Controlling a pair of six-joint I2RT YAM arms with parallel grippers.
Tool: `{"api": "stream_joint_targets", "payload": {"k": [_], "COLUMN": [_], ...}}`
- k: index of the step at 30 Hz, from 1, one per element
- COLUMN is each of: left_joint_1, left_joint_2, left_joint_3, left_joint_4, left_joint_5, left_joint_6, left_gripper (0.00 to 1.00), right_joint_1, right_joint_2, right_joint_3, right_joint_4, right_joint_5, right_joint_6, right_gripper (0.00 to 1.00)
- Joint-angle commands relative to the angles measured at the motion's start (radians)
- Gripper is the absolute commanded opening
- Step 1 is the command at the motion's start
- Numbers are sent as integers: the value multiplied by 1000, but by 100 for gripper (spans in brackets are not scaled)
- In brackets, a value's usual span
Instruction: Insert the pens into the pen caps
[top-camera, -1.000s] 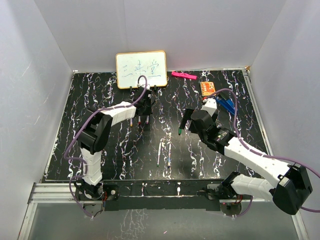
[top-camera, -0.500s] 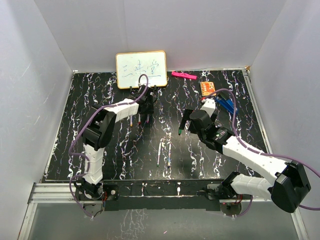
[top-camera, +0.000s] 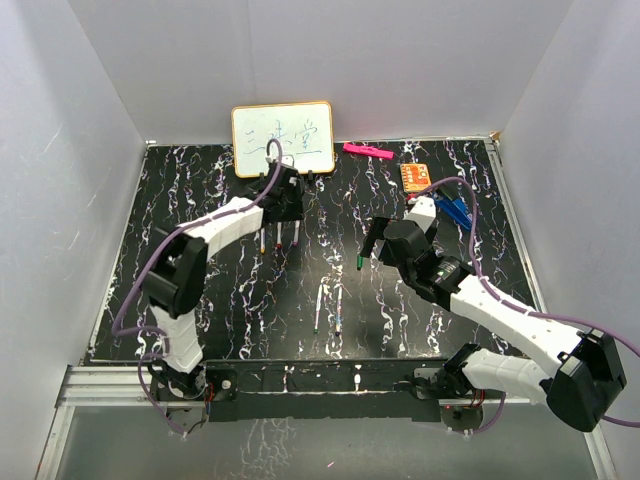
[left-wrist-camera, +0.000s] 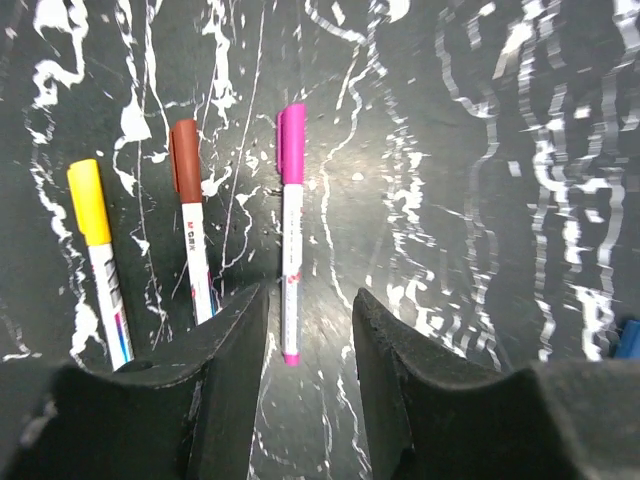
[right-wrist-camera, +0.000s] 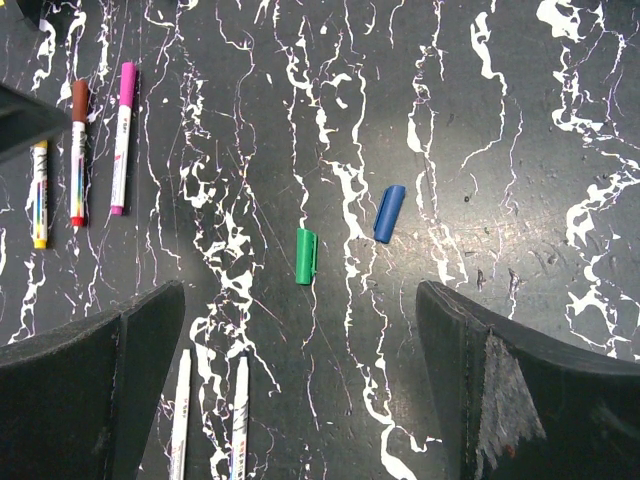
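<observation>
Three capped pens lie side by side: yellow (left-wrist-camera: 90, 200), red-brown (left-wrist-camera: 185, 160) and magenta (left-wrist-camera: 291, 130); they also show in the top view (top-camera: 278, 240). My left gripper (left-wrist-camera: 310, 300) (top-camera: 287, 212) is open and empty, its fingers either side of the magenta pen's tail end without touching it. Two uncapped pens (right-wrist-camera: 180, 410) (right-wrist-camera: 238, 415) lie parallel in mid-table (top-camera: 328, 305). A green cap (right-wrist-camera: 306, 256) (top-camera: 358, 264) and a blue cap (right-wrist-camera: 389, 213) lie loose beyond them. My right gripper (right-wrist-camera: 300, 300) (top-camera: 375, 245) hovers above the caps, wide open and empty.
A whiteboard (top-camera: 282, 138) stands at the back, just behind my left gripper. A pink marker (top-camera: 367, 150), an orange card (top-camera: 417, 176) and a blue clip-like object (top-camera: 455, 208) lie at the back right. White walls enclose the table.
My left gripper has risen a little, still over the capped pens. My right gripper has hardly moved.
</observation>
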Motion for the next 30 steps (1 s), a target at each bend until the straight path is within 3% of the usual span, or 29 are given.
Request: {"api": "stream_joint_targets", "payload": {"k": [1, 14, 20, 30], "left_joint_1": [-23, -368, -480, -577], "left_joint_2": [-183, -374, -379, -313], "left_joint_3": [-60, -352, -371, -348], "left_joint_4": [-8, -160, -250, -252], "left_joint_5": [40, -77, -143, -130], "left_joint_6": [17, -110, -181, -248], "left_gripper": [38, 41, 42, 43], "right_joint_1": [-3, -4, -3, -4], "right_joint_2": [-28, -20, -77, -102], "right_joint_3": [33, 35, -33, -60], "right_joint_4": [0, -111, -56, -53], "right_joint_5": [34, 88, 67, 73], "right_joint_6": [6, 15, 9, 15], "right_gripper": [98, 98, 98, 98]}}
